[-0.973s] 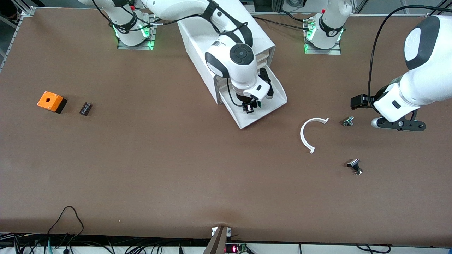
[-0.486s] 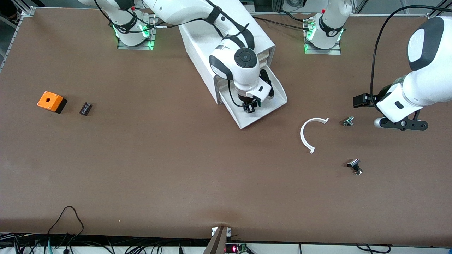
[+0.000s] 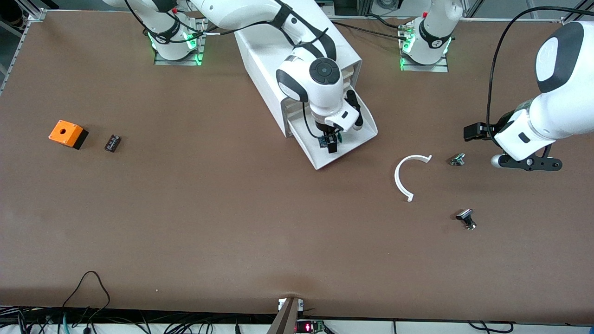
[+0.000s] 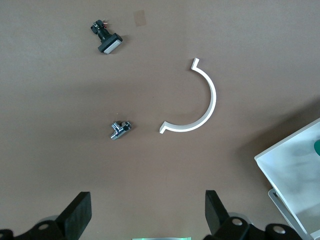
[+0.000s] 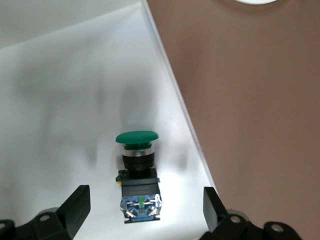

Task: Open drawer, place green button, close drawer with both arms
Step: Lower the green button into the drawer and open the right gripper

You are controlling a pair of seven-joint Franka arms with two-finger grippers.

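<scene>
The bottom drawer of the white cabinet is pulled out, and its floor shows in the right wrist view. The green-capped button lies on its side on the drawer floor near the side wall. My right gripper is open over the drawer, one finger on each side of the button's blue-black body without touching it; it also shows in the front view. My left gripper is open and empty over bare table at the left arm's end, and the left wrist view shows the same.
A white curved piece, a small silvery fitting and a black-capped silvery button lie between the drawer and the left gripper. An orange box and a small dark block lie at the right arm's end.
My right wrist has shifted a little toward the left arm's end over the drawer, and the button's blue end now shows beside the fingers. My left arm has barely moved.
</scene>
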